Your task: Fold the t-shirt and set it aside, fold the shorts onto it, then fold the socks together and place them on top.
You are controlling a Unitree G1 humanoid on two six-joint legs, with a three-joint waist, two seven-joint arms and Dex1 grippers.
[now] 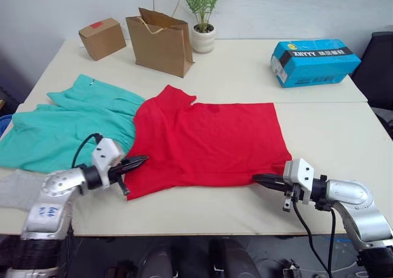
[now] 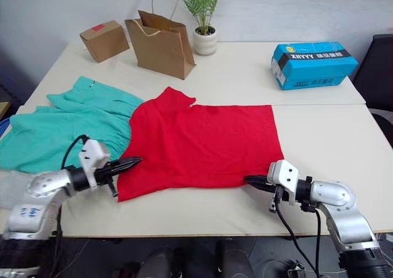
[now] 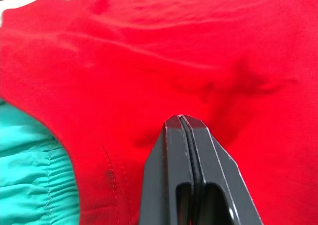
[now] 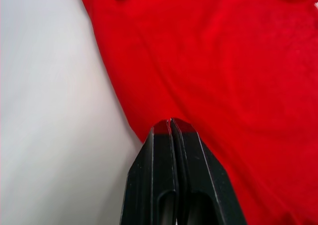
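The red t-shirt lies flat in the middle of the table, its near edge facing me. The teal shorts are spread to its left, and the shirt overlaps their right edge. A grey sock rests at the table's front left edge. My left gripper is shut, its tips on the shirt's front left edge; the left wrist view has the closed fingers over red cloth. My right gripper is shut too, tips touching the shirt's front right corner. No cloth shows between either pair of jaws.
Along the back stand a cardboard box, a brown paper bag and a potted plant. A blue carton sits at the back right. A dark chair stands off the right side.
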